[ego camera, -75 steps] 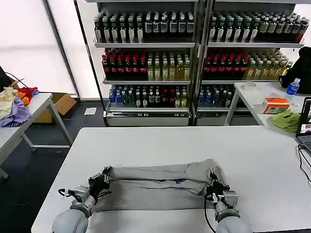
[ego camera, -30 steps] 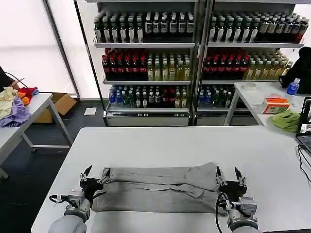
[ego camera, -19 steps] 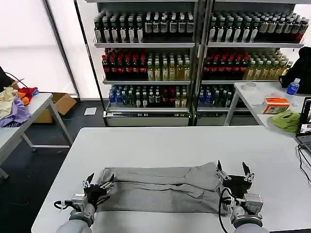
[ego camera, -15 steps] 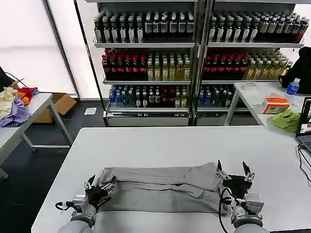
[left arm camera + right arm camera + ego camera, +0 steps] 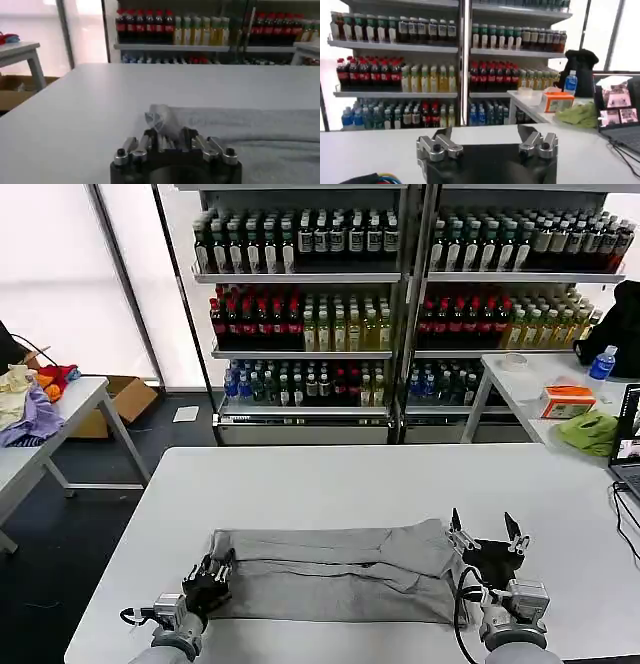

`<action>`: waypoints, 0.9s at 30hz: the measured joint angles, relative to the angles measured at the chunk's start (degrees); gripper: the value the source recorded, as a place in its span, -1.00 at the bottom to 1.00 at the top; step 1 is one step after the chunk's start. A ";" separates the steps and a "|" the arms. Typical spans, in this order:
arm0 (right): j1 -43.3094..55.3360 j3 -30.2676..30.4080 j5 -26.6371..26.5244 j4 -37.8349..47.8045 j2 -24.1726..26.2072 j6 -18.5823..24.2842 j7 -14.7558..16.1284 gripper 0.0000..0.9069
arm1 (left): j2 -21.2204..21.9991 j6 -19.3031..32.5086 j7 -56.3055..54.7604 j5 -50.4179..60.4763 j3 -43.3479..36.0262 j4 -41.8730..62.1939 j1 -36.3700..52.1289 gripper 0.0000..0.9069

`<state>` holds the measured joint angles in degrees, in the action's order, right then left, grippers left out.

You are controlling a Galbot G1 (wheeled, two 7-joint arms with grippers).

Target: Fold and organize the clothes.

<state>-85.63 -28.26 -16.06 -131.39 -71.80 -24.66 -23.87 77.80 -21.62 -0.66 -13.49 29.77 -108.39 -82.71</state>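
near table front: left gripper [image 5: 213,572] pinching shirt [image 5: 330,571] corner

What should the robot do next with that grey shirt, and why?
Probably bring the right claw down onto the shirt's near right corner. It hangs open beside that end, gripping nothing, while the left claw is shut on the left edge.

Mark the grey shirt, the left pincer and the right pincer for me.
grey shirt [image 5: 330,569]: head view, middle of the folded cloth.
left pincer [image 5: 212,572]: head view, between its fingertips, at the shirt's left end.
right pincer [image 5: 485,533]: head view, between its spread fingertips, beside the shirt's right end.
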 measured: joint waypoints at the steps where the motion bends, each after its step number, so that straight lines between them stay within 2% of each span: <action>1: 0.07 -0.03 -0.01 -0.04 0.03 -0.06 0.01 1.00 | 0.00 0.16 0.19 -0.02 0.08 0.10 -0.04 -0.98; 10: 1.01 -0.07 -0.25 -0.20 0.24 -0.38 0.07 1.00 | -0.59 1.62 0.46 -0.20 1.47 1.01 0.19 -1.00; 16: 1.86 0.39 -0.36 -0.04 0.30 -0.87 0.18 1.00 | -2.54 1.90 0.26 -1.34 5.50 1.78 1.07 -1.00; 20: 2.52 0.79 -0.55 0.07 0.29 -1.25 0.26 1.00 | -6.26 2.31 0.50 -2.13 10.50 2.72 2.03 -1.00; 27: 3.53 1.14 -0.90 0.56 0.18 -1.41 0.34 1.00 | -15.79 3.23 0.65 -2.56 20.03 7.01 3.82 -1.00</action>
<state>-82.10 -27.11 -16.96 -130.83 -71.62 -26.07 -23.54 62.01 -18.39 -0.01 -16.05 49.80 -101.38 -78.88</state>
